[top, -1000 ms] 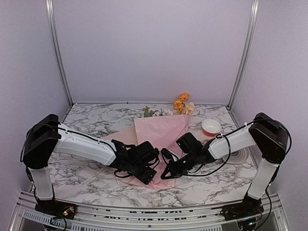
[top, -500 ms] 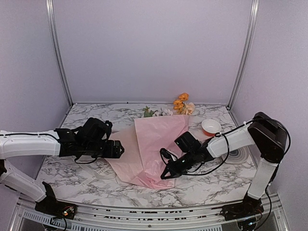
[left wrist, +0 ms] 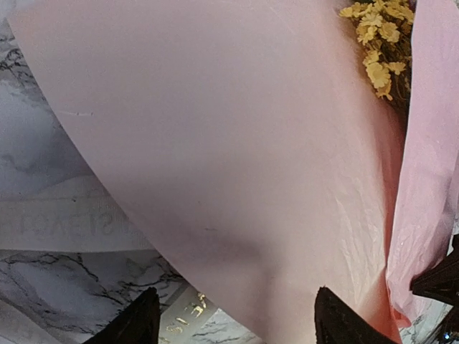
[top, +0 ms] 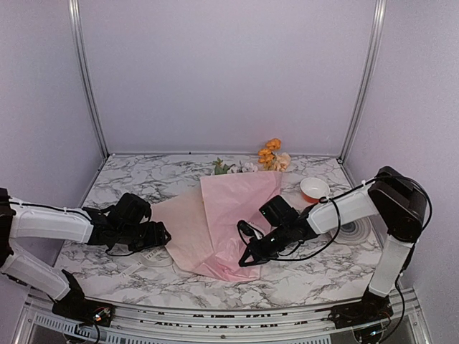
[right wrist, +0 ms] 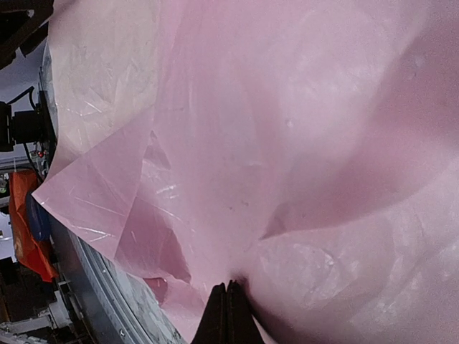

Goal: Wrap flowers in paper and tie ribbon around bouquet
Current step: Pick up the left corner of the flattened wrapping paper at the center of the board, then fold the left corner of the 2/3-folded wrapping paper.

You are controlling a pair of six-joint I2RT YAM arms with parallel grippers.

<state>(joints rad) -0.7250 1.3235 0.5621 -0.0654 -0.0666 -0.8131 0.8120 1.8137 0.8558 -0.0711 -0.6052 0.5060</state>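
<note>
a: where is the paper lying?
b: mid-frame, with the flowers poking out at its top. the right gripper is pinching its lower edge, and the left gripper is hovering spread at its left.

Pink paper, orange flowers — grey-veined white table.

Tally by kind
One paper, one bunch of flowers (several heads), one ribbon, one bowl.
</note>
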